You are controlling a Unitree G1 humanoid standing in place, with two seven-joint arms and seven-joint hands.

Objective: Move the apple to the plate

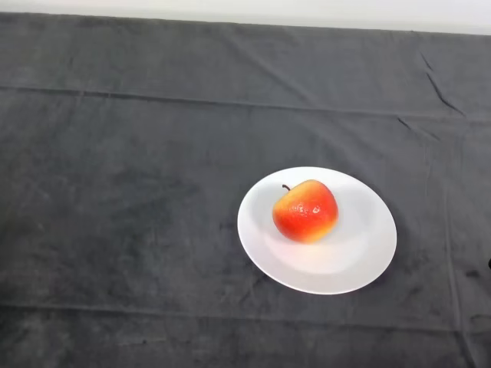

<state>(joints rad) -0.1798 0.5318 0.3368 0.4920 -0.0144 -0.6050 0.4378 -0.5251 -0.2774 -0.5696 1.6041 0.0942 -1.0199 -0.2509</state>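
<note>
A red and yellow apple [305, 211] with a short dark stem rests on a round white plate [360, 253], a little left of the plate's middle. The plate lies on the dark cloth right of the view's centre.
The dark cloth [123, 199] covers the whole table, with creases running across it near the back and the front. A pale strip [245, 11] runs beyond the table's far edge.
</note>
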